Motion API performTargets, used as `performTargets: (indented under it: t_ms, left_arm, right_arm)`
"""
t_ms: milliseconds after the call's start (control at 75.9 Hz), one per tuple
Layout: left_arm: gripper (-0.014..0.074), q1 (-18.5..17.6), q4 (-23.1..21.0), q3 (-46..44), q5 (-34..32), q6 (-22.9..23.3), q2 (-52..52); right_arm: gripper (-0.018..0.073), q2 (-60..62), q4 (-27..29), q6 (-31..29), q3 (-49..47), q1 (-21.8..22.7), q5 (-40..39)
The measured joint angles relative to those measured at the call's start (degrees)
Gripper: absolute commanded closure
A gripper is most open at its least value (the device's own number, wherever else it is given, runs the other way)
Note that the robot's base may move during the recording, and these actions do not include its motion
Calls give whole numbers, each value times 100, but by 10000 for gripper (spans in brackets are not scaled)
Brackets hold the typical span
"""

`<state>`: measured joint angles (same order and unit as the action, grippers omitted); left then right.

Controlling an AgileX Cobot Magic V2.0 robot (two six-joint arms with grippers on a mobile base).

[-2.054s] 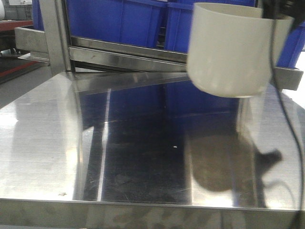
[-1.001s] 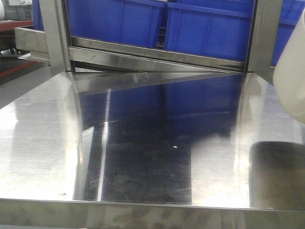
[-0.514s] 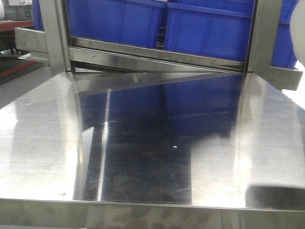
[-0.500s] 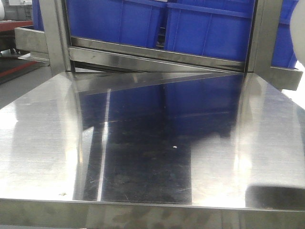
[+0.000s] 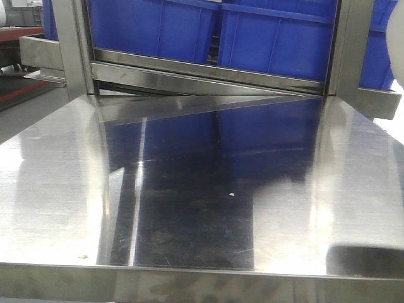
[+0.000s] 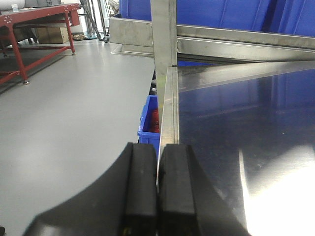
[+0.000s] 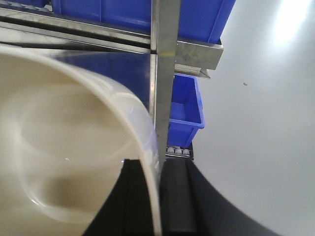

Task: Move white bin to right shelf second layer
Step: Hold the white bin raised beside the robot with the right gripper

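The white bin (image 7: 64,142) fills the left of the right wrist view, cream and glossy, its mouth facing the camera. My right gripper (image 7: 158,164) is shut on its wall, one finger inside and one outside. In the front view only a pale sliver of the white bin (image 5: 398,44) shows at the right edge, in the air. A short row of small white rollers (image 7: 178,151) shows past the outer finger; I cannot tell if it is the right shelf second layer. My left gripper (image 6: 157,150) is shut on nothing, over the steel table's left edge (image 6: 169,108).
Large blue crates (image 5: 189,28) sit on the rack level behind the mirror-like steel tabletop (image 5: 189,189). An upright steel post (image 7: 165,73) stands just ahead of the right gripper, with a smaller blue crate (image 7: 184,110) lower down. Grey floor (image 6: 69,108) lies to the left.
The white bin has moved right, from the upper right of the front view almost out of it. Its shadow on the tabletop slid to the bottom right corner.
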<state>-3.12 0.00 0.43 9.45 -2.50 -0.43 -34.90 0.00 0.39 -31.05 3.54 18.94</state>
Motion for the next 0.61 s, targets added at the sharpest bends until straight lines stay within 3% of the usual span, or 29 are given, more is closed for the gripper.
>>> performTargets:
  t_ms: [606]
  left_arm:
    - [512,0,0,0,0,0,0]
  right_arm:
    - [511,0,0,0,0,0,0]
